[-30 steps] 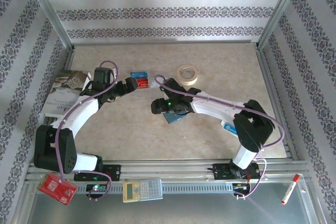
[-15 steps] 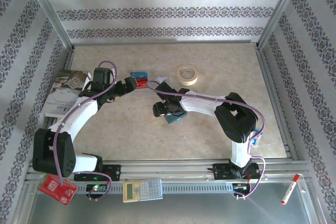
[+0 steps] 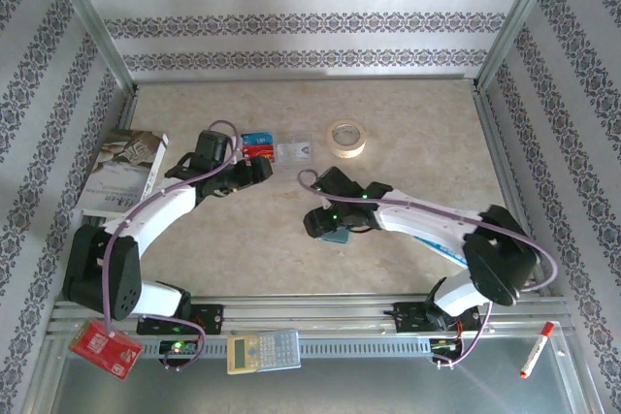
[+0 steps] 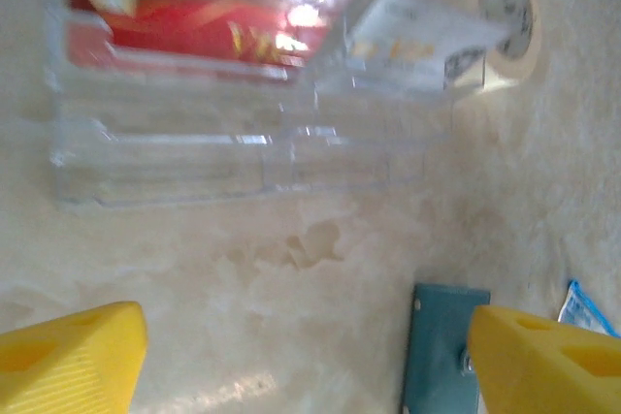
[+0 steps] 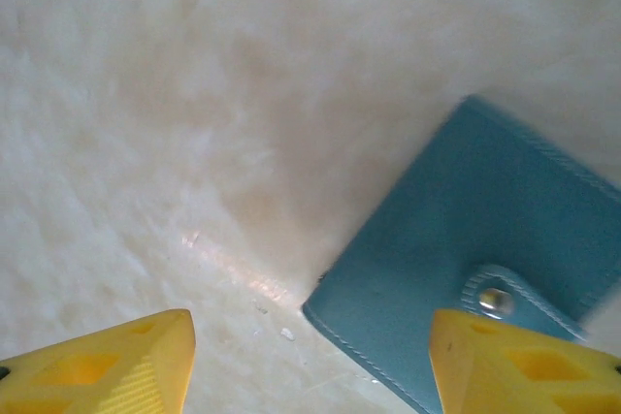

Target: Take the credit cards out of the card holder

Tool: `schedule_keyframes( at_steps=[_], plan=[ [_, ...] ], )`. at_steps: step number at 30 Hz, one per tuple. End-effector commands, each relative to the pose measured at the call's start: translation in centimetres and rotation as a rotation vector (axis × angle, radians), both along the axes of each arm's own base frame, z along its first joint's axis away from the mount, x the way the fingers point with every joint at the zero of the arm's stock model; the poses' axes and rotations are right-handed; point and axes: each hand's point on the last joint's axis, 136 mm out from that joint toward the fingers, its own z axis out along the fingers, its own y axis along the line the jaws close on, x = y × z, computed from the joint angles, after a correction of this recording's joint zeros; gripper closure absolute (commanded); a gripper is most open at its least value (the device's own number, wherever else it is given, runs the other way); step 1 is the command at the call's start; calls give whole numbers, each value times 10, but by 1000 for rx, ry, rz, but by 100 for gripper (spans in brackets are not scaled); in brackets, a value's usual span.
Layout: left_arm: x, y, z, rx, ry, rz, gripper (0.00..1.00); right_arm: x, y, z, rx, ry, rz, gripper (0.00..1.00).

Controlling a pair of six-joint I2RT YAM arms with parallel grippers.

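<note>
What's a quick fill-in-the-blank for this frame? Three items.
1. The right gripper hovers above the card holder with jaws ___.
2. In the top view, the tape roll lies to the ___ of the silver-grey card.
3. The top-left credit card in the left wrist view is ___.
Missing: open; right; red.

Bright and even from overhead, softly diffused, with only faint shadows on the pale table point(image 3: 417, 109). Smeared with motion blur at the left wrist, white glare across the red card point(image 4: 184, 16) (print unreadable). Sharper at the right wrist, crisp on the stitching of the card holder point(image 5: 485, 230), washed pale toward the top.
</note>
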Motion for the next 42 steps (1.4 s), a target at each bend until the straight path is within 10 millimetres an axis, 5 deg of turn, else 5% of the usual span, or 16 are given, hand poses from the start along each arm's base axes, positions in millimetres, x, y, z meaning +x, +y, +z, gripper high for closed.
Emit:
schedule_keyframes(
  at_steps=[1,7,16,28,42],
  plan=[
    [-16,-28,-9,-30,72,-51,21,11,-44,-13,-15,45,-291,36],
    [-40,-98,-33,-127,176,-144,32,20,-65,-29,17,124,-428,54],
    [-55,-157,-64,-165,272,-244,48,19,-75,-54,-39,181,-474,79],
    [-59,-179,-85,-194,339,-303,61,17,-67,-72,3,250,-448,86],
    [-52,-188,-63,-389,317,-289,75,22,-66,-73,19,241,-447,85]
  ],
)
